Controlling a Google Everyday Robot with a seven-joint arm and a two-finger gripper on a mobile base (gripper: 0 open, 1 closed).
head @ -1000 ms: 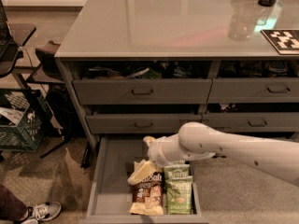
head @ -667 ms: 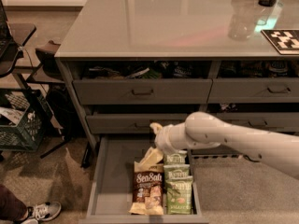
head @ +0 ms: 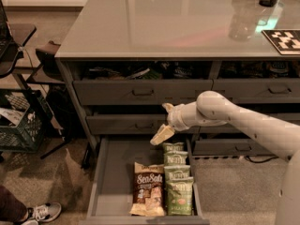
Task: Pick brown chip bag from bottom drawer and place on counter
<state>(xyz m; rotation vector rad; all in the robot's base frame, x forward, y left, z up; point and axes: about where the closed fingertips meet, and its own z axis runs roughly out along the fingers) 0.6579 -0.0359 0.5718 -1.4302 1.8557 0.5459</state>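
The brown chip bag [head: 148,187] with white "Sea Salt" lettering lies flat on the floor of the open bottom drawer [head: 115,182], near its front. My gripper [head: 159,123] hangs above the drawer's back end, level with the middle drawer front, well above and behind the bag. Its pale fingers [head: 162,135] stand apart and hold nothing. The counter [head: 154,22] is the glossy pale-grey top of the cabinet, above the arm.
Several green Kettle chip bags [head: 177,184] lie in a row right of the brown bag. A clear cup [head: 241,20] and a black-and-white marker tile [head: 283,39] sit on the counter's right side. A dark green crate [head: 18,125] and a shoe [head: 42,212] are on the floor at left.
My gripper has moved right, away from the brown bag. The bag stays lying in the drawer.
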